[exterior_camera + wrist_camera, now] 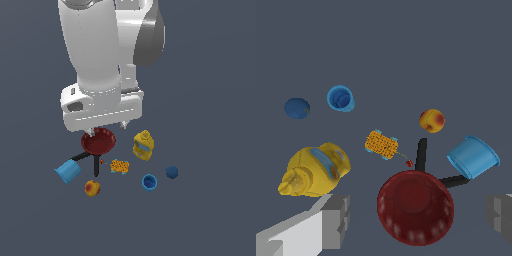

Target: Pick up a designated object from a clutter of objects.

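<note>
In the exterior view, our pincer (107, 126) hangs above the dark red bowl (98, 141), its fingers mostly hidden under the white hand, so we cannot judge their spread here. The peach-like fruit (92, 188) we are after lies on the surface (210, 210) well clear of the pincer, past the black clamp (89, 160) and beside the tipped blue cup (68, 171). Nothing is lifted.

In the wrist view, the two fingers (336, 220) stand wide apart with only the bowl (415, 207) between them, holding nothing. The fruit (432, 120) sits beyond the bowl and the clamp (421, 153), near the tipped cup (473, 156) and the orange speckled lump (381, 144), untouched. We judge the task barely begun: the approach, descent, grasp and lift all remain.
</note>
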Controlling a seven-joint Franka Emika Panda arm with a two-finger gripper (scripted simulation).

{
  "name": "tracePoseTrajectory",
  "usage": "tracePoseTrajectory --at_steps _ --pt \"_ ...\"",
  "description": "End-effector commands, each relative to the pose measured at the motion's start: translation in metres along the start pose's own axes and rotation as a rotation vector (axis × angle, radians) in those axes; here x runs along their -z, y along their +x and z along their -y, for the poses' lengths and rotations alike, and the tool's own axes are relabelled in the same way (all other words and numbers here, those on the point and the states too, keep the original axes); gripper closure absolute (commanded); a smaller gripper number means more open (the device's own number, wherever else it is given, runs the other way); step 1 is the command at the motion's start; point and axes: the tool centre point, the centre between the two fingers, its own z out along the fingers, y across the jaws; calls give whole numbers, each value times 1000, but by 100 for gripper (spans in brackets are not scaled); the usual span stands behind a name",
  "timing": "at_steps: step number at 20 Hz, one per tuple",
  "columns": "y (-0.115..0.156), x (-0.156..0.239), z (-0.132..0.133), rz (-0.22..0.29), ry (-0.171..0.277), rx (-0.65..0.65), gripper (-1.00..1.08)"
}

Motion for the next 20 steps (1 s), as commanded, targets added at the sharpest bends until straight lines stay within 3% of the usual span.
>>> tracePoseTrajectory --at_steps 1,20 --pt "8 -11 -7 3 -1 60 -92" --pt "51 -106 -62 19 9 504 -92"
